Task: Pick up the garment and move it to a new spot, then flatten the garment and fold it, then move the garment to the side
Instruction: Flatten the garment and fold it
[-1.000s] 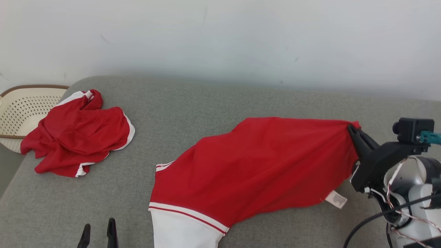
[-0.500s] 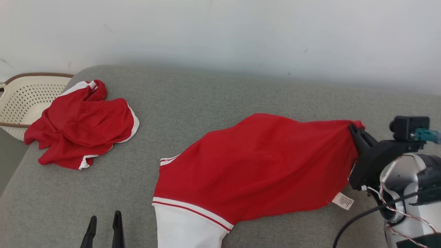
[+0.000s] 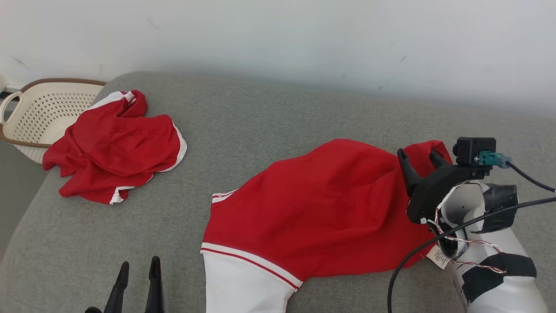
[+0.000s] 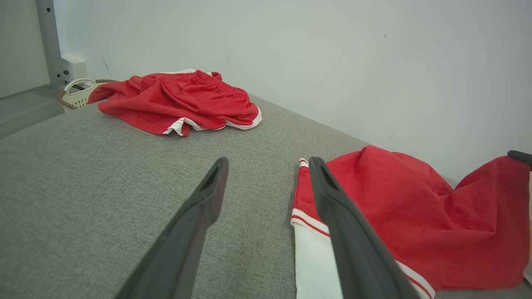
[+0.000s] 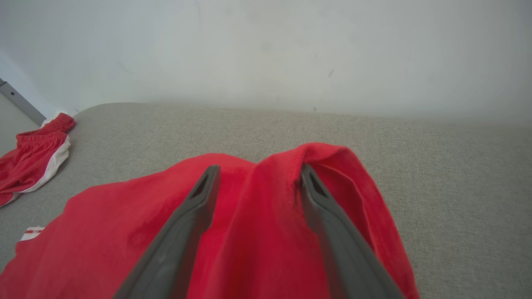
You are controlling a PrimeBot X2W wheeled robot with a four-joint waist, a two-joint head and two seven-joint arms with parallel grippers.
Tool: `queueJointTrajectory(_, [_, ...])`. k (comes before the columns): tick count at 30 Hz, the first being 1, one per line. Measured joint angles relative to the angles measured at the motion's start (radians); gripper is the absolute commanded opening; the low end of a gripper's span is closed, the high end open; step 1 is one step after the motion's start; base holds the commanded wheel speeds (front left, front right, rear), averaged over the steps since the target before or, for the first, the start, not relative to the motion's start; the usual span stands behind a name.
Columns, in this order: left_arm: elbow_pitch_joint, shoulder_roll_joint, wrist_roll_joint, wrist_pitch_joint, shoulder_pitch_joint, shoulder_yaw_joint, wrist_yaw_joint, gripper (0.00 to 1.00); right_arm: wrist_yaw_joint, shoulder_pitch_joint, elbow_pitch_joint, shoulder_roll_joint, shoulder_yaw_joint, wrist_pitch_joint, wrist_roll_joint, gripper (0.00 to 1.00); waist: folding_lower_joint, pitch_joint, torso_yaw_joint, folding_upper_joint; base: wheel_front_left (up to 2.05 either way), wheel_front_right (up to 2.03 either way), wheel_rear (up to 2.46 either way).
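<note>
Right end effector (image 3: 417, 153), in the head view, stands with its fingers spread over the far right corner of the red garment (image 3: 321, 208) and grips nothing. The cloth lies slack on the grey padded surface (image 3: 260, 113), white band nearest the robot. Your left end effector (image 3: 140, 262) sits open at lower left, well apart from a second red garment (image 3: 117, 143) beside the basket (image 3: 61, 81).

In the left wrist view, the garment's striped edge (image 4: 307, 214) lies just beside one finger.

In the right wrist view, the fingers straddle a raised fold (image 5: 257, 241), hem touching one finger.

Placement looks done and flattening is next, I'd judge — lift straight up so that hem doesn't snag, then draw opposite corners apart
</note>
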Motion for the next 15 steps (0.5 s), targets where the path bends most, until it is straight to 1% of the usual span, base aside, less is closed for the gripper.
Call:
queueJointTrajectory(3, [-0.001,0.000,0.000,0.000,0.002,0.008,0.000,1.00,0.000,-0.010,0.039,0.004,0.014,-0.046,0.019,1.00,0.0000,-0.003,-0.008,0.0000,0.00,0.00,0.00])
queueJointTrajectory(7, [-0.003,0.000,0.001,0.000,0.018,0.013,0.004,1.00,0.000,-0.004,0.036,0.002,0.017,-0.122,0.056,1.00,0.0000,-0.010,-0.025,0.0000,0.00,0.00,0.00])
queueJointTrajectory(11, [-0.009,0.000,0.001,0.000,0.021,0.013,0.009,1.00,0.000,0.060,-0.031,-0.014,0.009,-0.193,0.091,1.00,0.0000,-0.016,-0.042,0.0000,0.00,0.00,0.00])
queueJointTrajectory(15, [-0.020,0.000,0.001,0.000,0.022,0.014,0.010,1.00,0.000,0.159,-0.109,-0.049,-0.034,-0.215,0.099,1.00,0.0000,-0.016,-0.056,0.0000,0.00,0.00,0.00])
